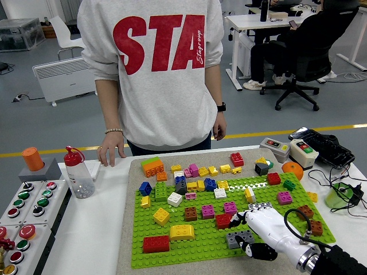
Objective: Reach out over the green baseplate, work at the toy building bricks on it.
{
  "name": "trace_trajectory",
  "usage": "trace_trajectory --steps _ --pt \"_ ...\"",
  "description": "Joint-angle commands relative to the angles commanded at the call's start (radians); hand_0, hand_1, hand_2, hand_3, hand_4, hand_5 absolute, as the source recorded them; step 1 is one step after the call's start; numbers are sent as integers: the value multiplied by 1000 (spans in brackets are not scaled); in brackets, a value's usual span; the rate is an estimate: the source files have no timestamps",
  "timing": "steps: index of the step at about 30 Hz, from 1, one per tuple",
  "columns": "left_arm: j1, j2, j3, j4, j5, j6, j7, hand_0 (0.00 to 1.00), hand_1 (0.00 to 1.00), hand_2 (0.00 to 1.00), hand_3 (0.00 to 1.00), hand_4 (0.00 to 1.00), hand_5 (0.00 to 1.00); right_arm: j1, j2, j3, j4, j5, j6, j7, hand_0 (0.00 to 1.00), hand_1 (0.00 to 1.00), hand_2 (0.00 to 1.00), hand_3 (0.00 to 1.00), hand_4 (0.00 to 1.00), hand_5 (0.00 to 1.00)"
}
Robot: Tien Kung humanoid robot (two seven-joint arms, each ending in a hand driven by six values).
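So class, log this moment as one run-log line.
right hand: over green baseplate, at grey brick | left: unseen | person's hand: on table

The right hand (257, 229) reaches in from the lower right corner, palm down, black-and-white fingers (245, 217) loosely curled, thumb tucked below; black forearm behind it

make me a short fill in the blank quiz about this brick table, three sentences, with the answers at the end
1. The robot's right hand reaches over the ____ baseplate.
2. The person's hand rests on the table's ____ edge.
3. The long red brick sits next to the baseplate's ____ edge.

Answers: green; far; near
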Motion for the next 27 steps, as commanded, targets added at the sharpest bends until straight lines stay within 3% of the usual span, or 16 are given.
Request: trace_trajectory --steps 27 --pt "-7 2 3 0 -7 0 -3 654 688 675 575 287 998 24 13 -35 -39 -9 32 -37 480 582 597 585 370 146"
